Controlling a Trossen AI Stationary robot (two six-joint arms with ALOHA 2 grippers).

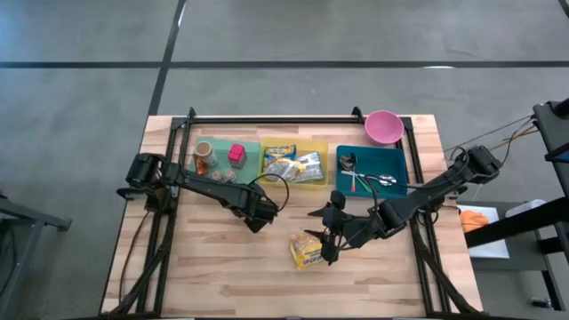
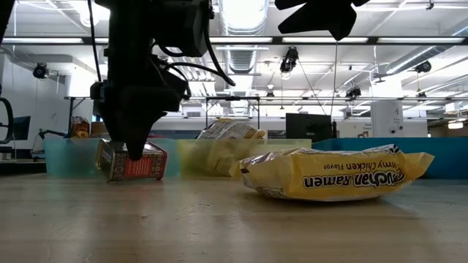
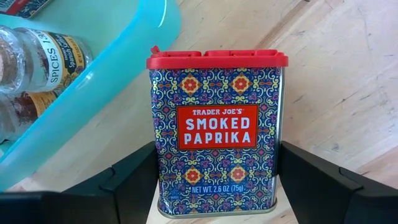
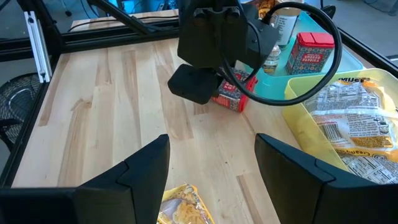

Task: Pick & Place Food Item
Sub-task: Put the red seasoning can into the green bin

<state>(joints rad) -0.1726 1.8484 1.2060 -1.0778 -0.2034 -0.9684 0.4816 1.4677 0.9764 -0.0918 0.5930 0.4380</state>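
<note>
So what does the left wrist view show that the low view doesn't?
Only the left wrist view: the tin's Smoked Paprika label and red lid, spice jars in the teal bin, and the left end effector gripping the tin by its sides.
Only the low view: the yellow ramen packet lying on the table.
Both: the paprika tin held beside the bin.

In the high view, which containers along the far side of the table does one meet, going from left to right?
Teal bin with spice jars → yellow bin with noodle packets → blue bin with cutlery → pink bowl.
</note>
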